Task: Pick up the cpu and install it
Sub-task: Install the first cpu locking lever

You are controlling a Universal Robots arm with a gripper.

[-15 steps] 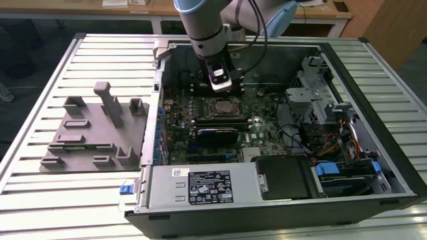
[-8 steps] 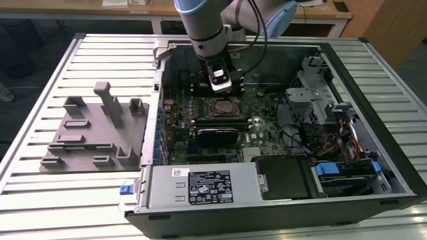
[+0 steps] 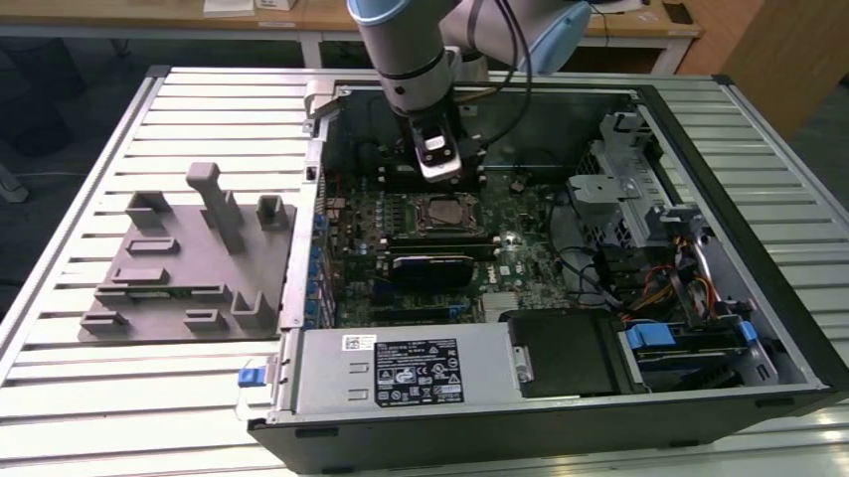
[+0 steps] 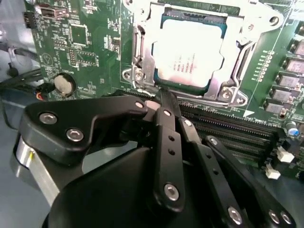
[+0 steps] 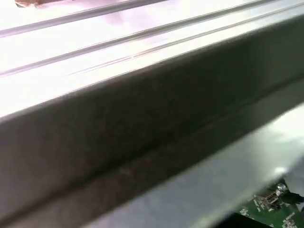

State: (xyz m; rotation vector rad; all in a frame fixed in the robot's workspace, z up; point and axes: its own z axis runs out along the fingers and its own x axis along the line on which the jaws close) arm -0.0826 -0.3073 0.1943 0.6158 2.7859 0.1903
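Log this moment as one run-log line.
cpu: seated in socket | tool: shut, empty, above motherboard beside socket

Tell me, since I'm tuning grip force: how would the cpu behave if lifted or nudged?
The cpu, a thin flat square with a metal top, is probably stiff and light. It lies flat, so rolling or tipping seems unlikely. The socket frame surrounding it would likely block sideways pushes, and the smooth top may be slippery.

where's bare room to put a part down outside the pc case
The slatted table is bare on the exterior view's left, beyond and beside the grey fixture block, and in front of it next to the power supply. Inside the case it is crowded: the cpu sits in its socket, the gripper hangs above.
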